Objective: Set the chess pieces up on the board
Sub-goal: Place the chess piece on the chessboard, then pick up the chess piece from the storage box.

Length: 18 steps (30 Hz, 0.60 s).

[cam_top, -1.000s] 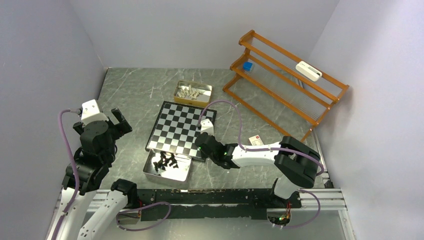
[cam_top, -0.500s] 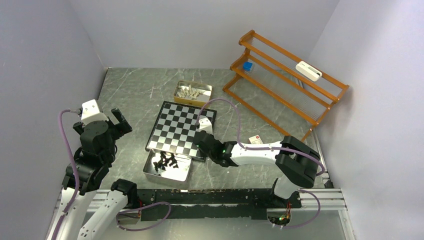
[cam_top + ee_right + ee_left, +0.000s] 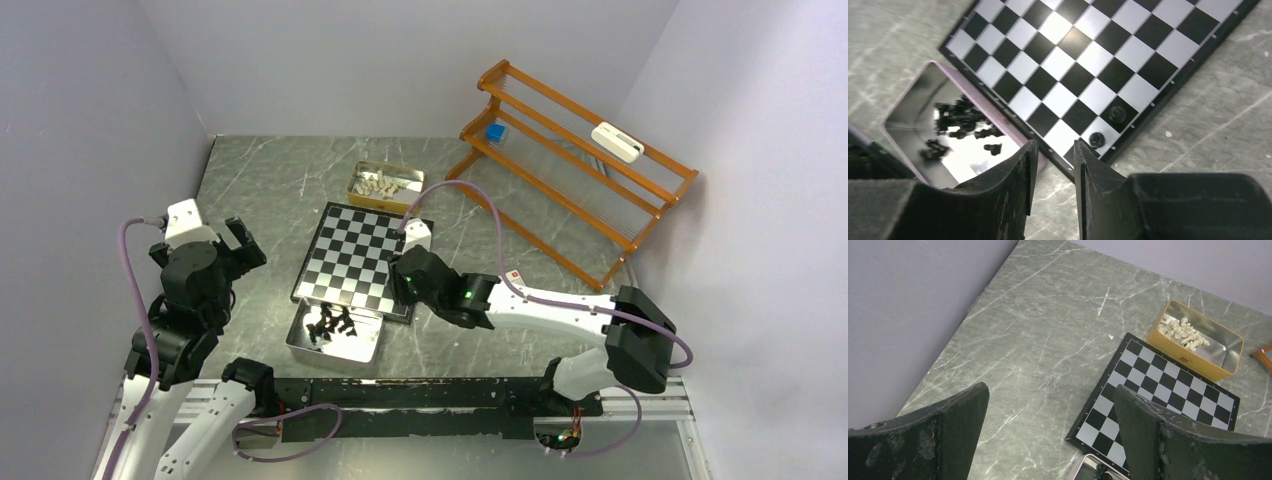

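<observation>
the grey marble table [image 3: 270, 190] carries everything, with the orange rack [image 3: 560, 190] at the far right, well apart from the work. the board [image 3: 362, 255] lies flat mid-table, its thin black border marking a clear edge. nearly all its squares are bare, so there is ample room to set figures down. the silver tray [image 3: 300, 345] sits right at the board's near edge, likely so the black chess pieces [image 3: 330, 322] heaped in it are a short reach from their rows. the gold tin [image 3: 352, 190] of cream-white chess pieces [image 3: 380, 184] sits just beyond the far edge, probably for the same reason. the left gripper [image 3: 1050, 405] hangs raised at the left, fingers wide apart and empty, clear of the board. the right gripper [image 3: 1052, 150] hovers over the board's near right corner, its fingers a narrow gap apart with nothing between them. two black pieces [image 3: 1118, 114] stand on squares at that corner. i judge the setup barely begun, and the next pick means reaching left over the tray's raised rim.
</observation>
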Motion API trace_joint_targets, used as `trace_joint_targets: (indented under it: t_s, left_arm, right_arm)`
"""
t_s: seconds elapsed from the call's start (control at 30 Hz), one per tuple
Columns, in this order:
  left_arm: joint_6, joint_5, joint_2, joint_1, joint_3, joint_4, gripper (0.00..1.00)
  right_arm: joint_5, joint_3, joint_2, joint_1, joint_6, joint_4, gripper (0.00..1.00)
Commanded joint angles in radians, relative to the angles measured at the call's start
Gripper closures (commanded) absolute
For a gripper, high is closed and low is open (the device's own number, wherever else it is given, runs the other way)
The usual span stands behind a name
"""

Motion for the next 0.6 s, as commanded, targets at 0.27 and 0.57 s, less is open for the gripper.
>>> trace_joint_targets:
  t_s: [0.27, 0.57]
  left_arm:
    - [0.007, -0.007, -0.022, -0.006, 0.010, 0.015, 0.00]
    - [-0.013, -0.048, -0.027, -0.006, 0.020, -0.007, 0.00]
  right_arm:
    - [-0.198, 0.113, 0.011, 0.051, 0.014, 0.002, 0.68]
    - [-0.214, 0.213, 0.166, 0.158, -0.020, -0.053, 0.69]
